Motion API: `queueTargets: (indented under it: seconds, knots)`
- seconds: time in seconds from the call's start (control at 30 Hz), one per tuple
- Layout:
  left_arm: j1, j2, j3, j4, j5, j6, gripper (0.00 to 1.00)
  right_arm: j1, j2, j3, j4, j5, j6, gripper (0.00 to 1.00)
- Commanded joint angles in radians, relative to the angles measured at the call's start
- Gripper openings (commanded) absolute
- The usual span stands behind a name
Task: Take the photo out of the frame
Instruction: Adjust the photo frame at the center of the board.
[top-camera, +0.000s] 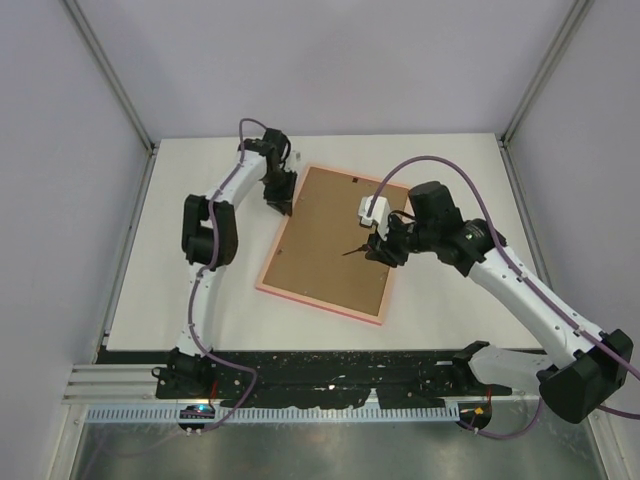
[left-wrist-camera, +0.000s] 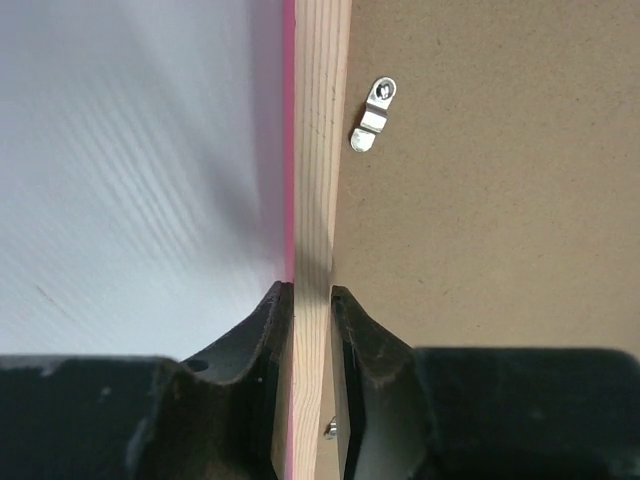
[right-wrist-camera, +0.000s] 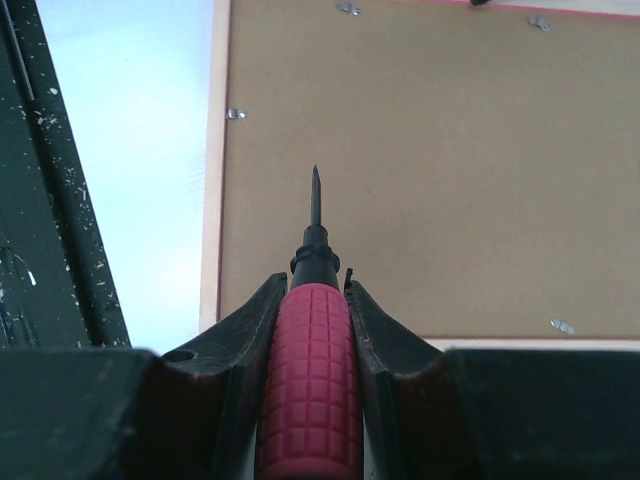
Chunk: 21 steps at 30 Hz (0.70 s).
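Brown backing board (top-camera: 330, 240) faces up: your frame (top-camera: 320, 304) lies face down, mid-table (top-camera: 150, 290). Your left gripper (left-wrist-camera: 312, 295) is slightly open at the frame's left rail near the far corner. Your right gripper (right-wrist-camera: 315, 285) pinches a red-handled screwdriver (right-wrist-camera: 312, 380), tip pointing across the board.

Bright, diffuse overhead light, soft shadows, left tool (left-wrist-camera: 310, 295) perhaps slightly blurred.

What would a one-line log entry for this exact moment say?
left gripper: slightly open at frame edge | right gripper: shut on screwdriver, tip over backing board | frame: back up on table | photo: hidden
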Motion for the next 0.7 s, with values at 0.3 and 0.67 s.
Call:
queueTargets:
  seconds: [0.3,0.67]
  knots:
    - [-0.171,0.041,0.220,-0.083,-0.098,0.160,0.28,-0.024,-0.024,-0.077,0.137,-0.138,0.083,0.08]
    - [-0.182,-0.320,-0.194,0.018,-0.228,0.207,0.51,-0.136,-0.142,-0.138,0.188,-0.243,0.100,0.08]
